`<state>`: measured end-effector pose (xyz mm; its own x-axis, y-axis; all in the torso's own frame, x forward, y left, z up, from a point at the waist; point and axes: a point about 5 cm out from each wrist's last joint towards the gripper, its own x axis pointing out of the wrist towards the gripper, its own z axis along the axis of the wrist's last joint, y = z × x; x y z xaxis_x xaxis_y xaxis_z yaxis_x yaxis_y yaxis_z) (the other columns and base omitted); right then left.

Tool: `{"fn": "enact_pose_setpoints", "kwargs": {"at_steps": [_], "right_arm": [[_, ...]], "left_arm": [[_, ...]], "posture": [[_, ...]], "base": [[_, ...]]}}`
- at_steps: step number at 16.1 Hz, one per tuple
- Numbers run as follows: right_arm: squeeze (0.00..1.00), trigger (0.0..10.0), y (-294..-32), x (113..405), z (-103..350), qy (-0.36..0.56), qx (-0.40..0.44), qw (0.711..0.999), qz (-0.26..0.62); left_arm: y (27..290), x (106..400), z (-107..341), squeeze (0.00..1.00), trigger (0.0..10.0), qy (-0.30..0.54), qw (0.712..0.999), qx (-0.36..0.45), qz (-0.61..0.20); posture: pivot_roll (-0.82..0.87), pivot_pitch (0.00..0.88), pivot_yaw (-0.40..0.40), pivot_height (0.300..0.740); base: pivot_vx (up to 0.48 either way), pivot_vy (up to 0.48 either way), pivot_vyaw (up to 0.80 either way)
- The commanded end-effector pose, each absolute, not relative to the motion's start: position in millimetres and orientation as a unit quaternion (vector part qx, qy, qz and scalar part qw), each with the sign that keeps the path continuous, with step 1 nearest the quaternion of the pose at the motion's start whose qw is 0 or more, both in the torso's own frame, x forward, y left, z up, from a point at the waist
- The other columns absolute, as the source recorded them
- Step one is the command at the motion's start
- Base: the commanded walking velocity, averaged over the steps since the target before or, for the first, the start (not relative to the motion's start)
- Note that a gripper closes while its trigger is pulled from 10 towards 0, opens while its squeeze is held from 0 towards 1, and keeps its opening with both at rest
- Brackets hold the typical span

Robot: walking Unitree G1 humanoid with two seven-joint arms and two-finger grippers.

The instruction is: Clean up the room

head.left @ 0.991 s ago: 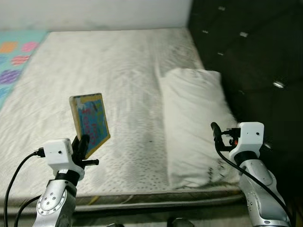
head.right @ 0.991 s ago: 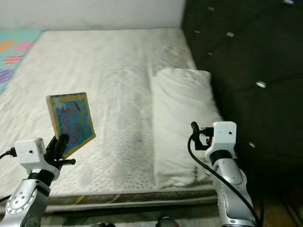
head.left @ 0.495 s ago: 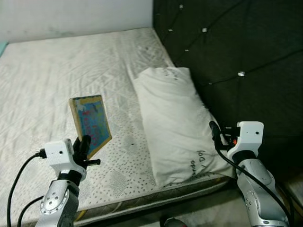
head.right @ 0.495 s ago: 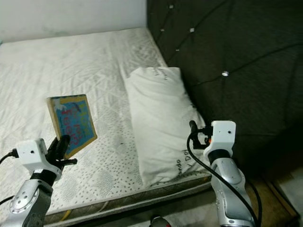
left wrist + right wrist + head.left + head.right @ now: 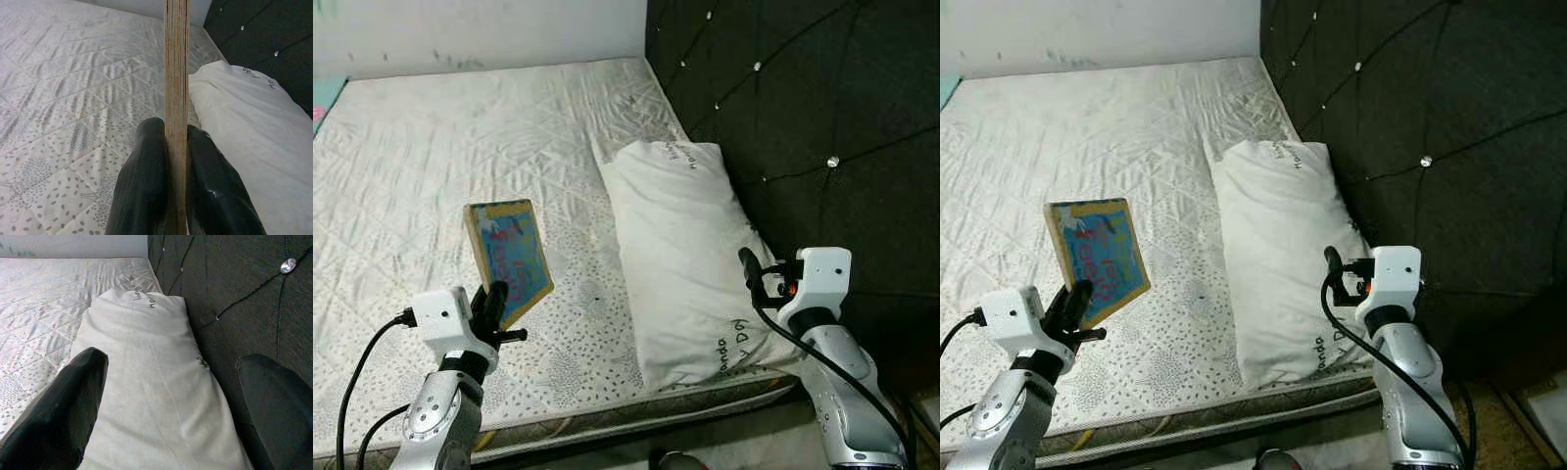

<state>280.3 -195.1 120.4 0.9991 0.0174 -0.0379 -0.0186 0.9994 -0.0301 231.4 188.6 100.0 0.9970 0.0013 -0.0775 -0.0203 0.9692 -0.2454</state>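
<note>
the left hand (image 5: pixel 495 299) rises at the lower left of the left eye view, its silver forearm bent up from the bottom edge, and its two black fingers (image 5: pixel 146 181) are clamped on the lower edge of a picture book (image 5: pixel 509 258). the book stands nearly upright, tilted a little, its blue cover with red lettering and yellow border facing the camera, held in the air above the bare quilted mattress (image 5: pixel 431 166). in the left wrist view the book shows edge-on as a tan strip pinched between the two fingers.

the right hand (image 5: pixel 171 401) is raised at the lower right of the left eye view, forearm angled up from the bottom edge, white wrist block at its top. its fingers stand wide apart and hold nothing, pointing over a white pillow (image 5: pixel 685 255) that lies lengthwise along the right side of the mattress, against the dark tufted headboard (image 5: pixel 803 108) filling the right of the frame.
</note>
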Motion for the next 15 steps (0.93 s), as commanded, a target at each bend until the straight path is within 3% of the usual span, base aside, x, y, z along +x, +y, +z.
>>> {"fn": "enact_pose_setpoints", "kwargs": {"at_steps": [1, 12, 15], "right_arm": [[0.0, 10.0, -194.0, 280.5, 121.5, 0.021, -0.014, 1.0, 0.013], [0.0, 10.0, -188.8, 281.4, 120.5, 0.021, -0.019, 0.999, 0.023], [0.0, 10.0, -187.3, 281.3, 119.8, 0.023, -0.02, 0.999, 0.026]], "left_arm": [[187.7, 230.7, 107.2, 0.0, 10.0, 0.023, 0.992, -0.125, 0.004], [187.2, 232.2, 108.0, 0.0, 10.0, 0.024, 0.991, -0.133, 0.008], [187.1, 232.1, 107.9, 0.0, 10.0, 0.025, 0.991, -0.134, 0.009]], "posture": [[-0.16, 0.153, 0.019, 0.74], [-0.16, 0.166, 0.022, 0.74], [-0.16, 0.167, 0.02, 0.74]], "base": [[0.0, 0.0, 0.0], [0.0, 0.0, 0.0], [0.0, 0.0, 0.67]]}}
